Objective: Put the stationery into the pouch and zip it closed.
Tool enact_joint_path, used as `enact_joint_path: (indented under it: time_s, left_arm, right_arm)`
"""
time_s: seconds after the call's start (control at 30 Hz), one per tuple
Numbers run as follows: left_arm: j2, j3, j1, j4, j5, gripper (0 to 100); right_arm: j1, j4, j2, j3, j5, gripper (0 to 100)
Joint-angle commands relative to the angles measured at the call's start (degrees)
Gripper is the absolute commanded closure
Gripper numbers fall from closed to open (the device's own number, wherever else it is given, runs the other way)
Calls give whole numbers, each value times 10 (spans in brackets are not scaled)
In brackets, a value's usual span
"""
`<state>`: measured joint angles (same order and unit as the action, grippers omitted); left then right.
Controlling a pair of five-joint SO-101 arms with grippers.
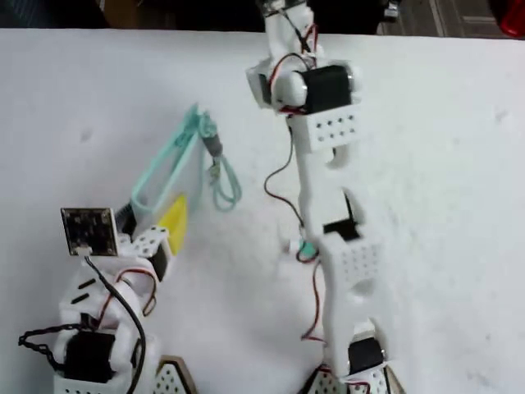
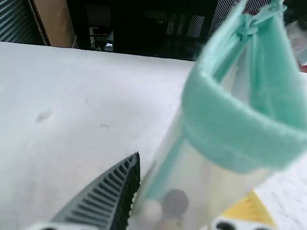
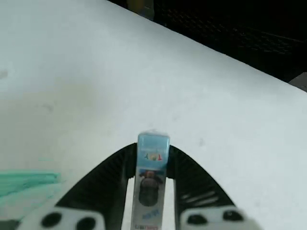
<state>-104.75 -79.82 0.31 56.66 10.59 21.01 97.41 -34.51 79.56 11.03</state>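
The right gripper (image 3: 152, 150) is cut off by the far edge of the high view. Its own camera shows the jaws closed to a narrow gap on a slim stick (image 3: 152, 143) with a blue cap, held above the far part of the table (image 1: 435, 164). The stick's label is too blurred to tell what it is. A small teal bit (image 1: 306, 249) lies on the table against the right arm, half hidden, and I cannot say what it is. The left gripper (image 1: 156, 242) is mostly covered by its camera in the high view. One dark ribbed finger (image 2: 112, 194) presses the side of the pouch (image 1: 168, 176), and the jaws look clamped on its near end. The pouch stands on edge at near left, with its teal-rimmed mouth gaping open upward. Outside its clear wall the left gripper's other finger, a yellow one (image 1: 174, 222), shows at the near end. A round grey shape (image 2: 175, 201) beside it is too blurred to name. A teal loop (image 1: 223, 182) hangs from the pouch's far end onto the table.
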Motion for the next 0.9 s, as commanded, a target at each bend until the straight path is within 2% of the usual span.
enact_joint_path:
  time_s: [0.0, 0.13, 0.3, 0.77, 0.87]
  left_arm:
    - [6, 23, 4, 4, 8, 766]
    - [6, 23, 5, 3, 8, 764]
    - [6, 23, 4, 3, 10, 763]
    - [6, 22, 7, 5, 10, 762]
    - [6, 22, 7, 4, 11, 762]
  right_arm:
    - [15, 15, 181, -150, 4, 982]
    - [36, 10, 324, -288, 7, 982]
    - [57, 0, 439, -348, 4, 982]
    - [62, -1, 565, -428, 2, 982]
    - [87, -6, 586, -476, 2, 982]
